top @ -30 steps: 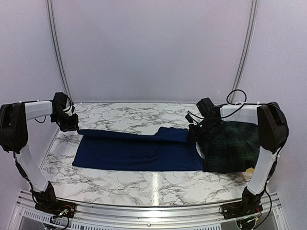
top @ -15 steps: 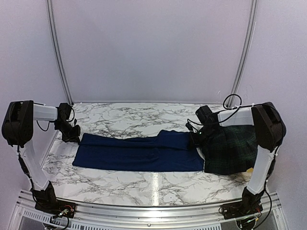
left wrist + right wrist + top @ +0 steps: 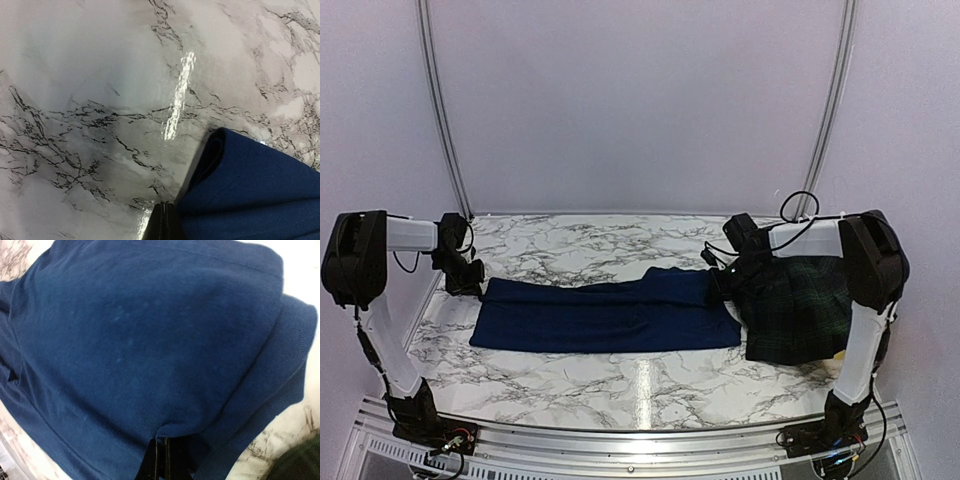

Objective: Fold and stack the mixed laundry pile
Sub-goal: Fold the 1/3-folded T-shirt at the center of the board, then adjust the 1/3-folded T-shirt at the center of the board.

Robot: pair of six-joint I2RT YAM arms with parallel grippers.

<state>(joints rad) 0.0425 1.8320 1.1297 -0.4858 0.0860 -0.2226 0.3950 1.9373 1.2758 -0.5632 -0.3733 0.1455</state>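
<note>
One navy-blue cloth [image 3: 610,315], long flat rectangle (fine knit), glossy marble table [image 3: 590,385]

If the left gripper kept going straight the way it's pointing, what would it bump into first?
Probably the table. The left gripper, shut at the edge of the blue cloth, points down at bare marble just past its tips, though how near is hard to tell.

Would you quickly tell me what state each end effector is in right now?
Left end effector: closed, pinching a corner of the navy cloth.
Right end effector: closed, gripping the other end of the navy cloth.
</note>
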